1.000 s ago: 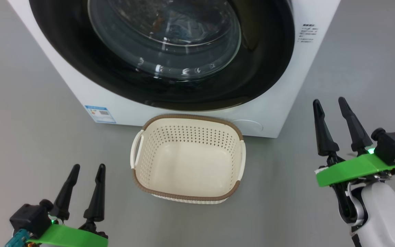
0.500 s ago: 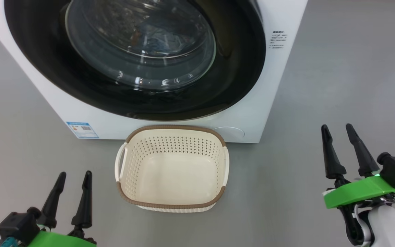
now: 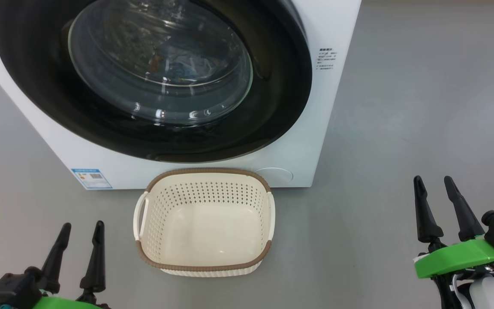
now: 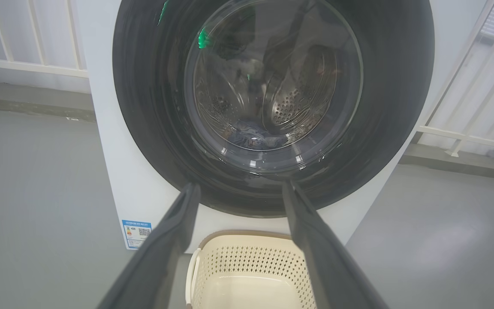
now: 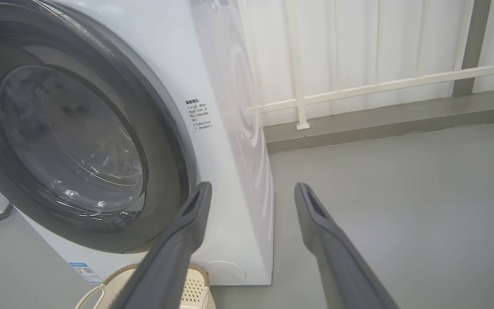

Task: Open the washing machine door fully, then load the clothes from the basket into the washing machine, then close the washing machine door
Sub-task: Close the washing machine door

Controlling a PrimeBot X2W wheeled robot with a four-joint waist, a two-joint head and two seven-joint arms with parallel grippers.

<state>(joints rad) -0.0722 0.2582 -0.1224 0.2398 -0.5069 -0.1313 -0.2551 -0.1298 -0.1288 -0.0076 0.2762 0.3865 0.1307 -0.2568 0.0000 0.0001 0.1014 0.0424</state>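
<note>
My left end effector [image 3: 83, 224] and right end effector [image 3: 432, 178] gape open, holding nothing; washing machine door [image 3: 152, 81] sits shut on the washing machine [image 3: 298, 163], clothes [image 4: 251, 137] behind its glass, basket [image 3: 204, 268] on the floor just in front; door prob. heavy, stiff, glossy-slick, so I'd hook its rim edge; blue label [image 3: 91, 178] and small print [image 3: 327, 59] too tiny to read.

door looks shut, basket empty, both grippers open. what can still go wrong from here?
1. The washing machine door sits flush with the washing machine, but the latch is hidden, so it may not have caught.
2. The clothes lie low in the drum near the glass; a hem pinched at the seal cannot be ruled out.
3. The basket stands close under the door, ahead of the open left gripper and right gripper; driving forward could knock it.
</note>
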